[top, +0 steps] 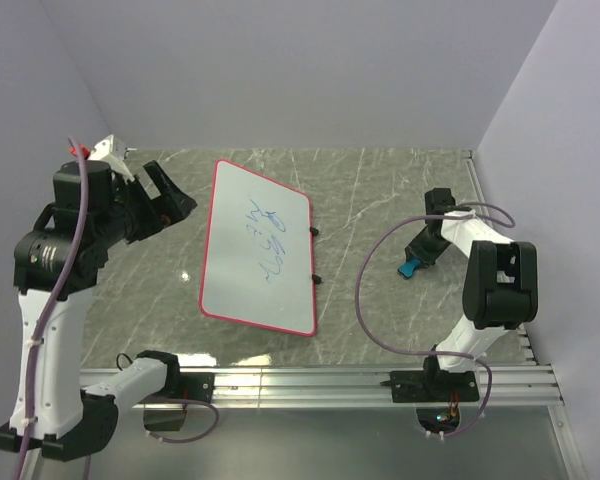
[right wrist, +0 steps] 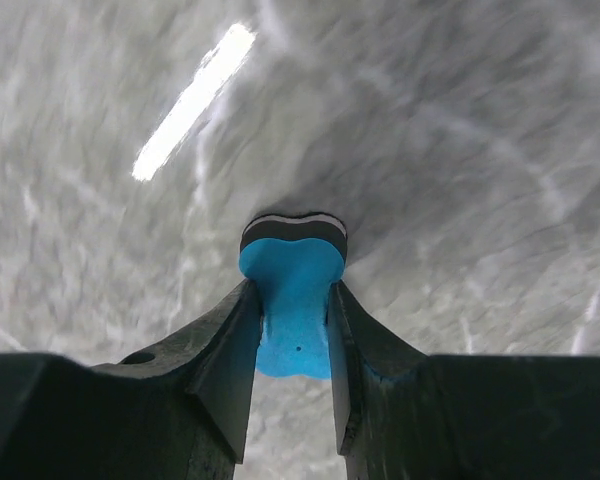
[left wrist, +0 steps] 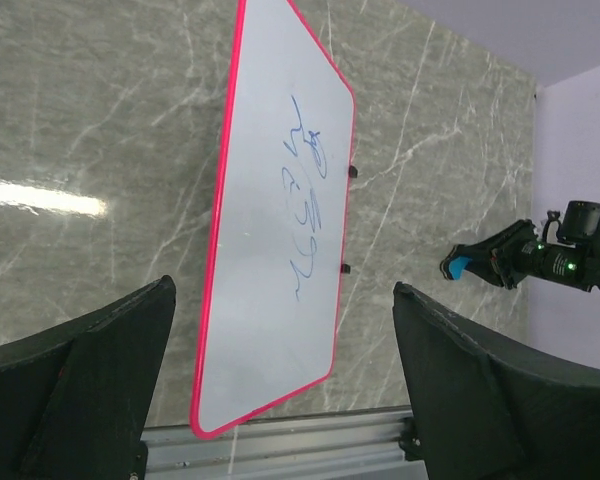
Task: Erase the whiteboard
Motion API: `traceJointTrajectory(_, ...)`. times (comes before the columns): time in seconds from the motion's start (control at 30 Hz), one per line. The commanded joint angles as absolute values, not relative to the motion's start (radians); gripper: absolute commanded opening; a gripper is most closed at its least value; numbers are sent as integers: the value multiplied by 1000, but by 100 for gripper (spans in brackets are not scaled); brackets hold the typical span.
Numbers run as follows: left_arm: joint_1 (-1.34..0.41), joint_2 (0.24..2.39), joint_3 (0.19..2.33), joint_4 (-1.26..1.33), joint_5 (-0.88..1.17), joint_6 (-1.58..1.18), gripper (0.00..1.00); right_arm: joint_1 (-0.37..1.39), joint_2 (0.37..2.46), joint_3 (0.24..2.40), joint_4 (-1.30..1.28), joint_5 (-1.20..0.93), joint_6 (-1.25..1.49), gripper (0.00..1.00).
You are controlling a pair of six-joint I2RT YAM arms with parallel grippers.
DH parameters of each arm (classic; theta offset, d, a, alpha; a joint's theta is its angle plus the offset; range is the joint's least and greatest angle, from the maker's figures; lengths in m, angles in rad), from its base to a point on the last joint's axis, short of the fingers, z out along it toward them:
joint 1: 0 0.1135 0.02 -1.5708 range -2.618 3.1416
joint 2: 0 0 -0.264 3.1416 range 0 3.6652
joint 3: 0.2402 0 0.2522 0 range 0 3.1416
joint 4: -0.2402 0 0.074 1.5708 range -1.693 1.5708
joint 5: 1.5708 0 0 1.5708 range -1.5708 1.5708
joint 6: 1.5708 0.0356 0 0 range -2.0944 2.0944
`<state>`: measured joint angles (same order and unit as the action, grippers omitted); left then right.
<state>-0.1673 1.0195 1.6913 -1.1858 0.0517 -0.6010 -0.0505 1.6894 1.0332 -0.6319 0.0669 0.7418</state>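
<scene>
Between lilac walls [top: 280, 70], the whiteboard [top: 242, 275] lies on a marbled table [top: 380, 190].

Left arm [top: 40, 335] & right arm [top: 500, 285]: white links w/ black joints, purple cables [top: 358, 288].

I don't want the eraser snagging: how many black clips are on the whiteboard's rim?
2. One clip sits on the whiteboard's right edge toward the far end; the other clip on that edge, nearer the front. None show elsewhere.
</scene>
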Motion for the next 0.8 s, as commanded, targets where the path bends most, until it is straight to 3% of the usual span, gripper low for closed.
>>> traceJointTrajectory(0.0, -170, 1045, 1709, -1167, 118, -627, 94, -20, 1641, 1103, -669, 3, 680, 0)
traceJointTrajectory(0.37, -169, 1022, 1418, -881, 77, -615, 89, 44, 1582, 1364, -704, -228, 627, 0)
traceJointTrajectory(0.6, -161, 1091, 1224, -684, 92, -535, 87, 75, 1559, 1355, -670, -357, 624, 0)
traceJointTrajectory(0.77, -140, 1120, 1131, -523, 242, -528, 84, 77, 1531, 1306, -605, -434, 650, 0)
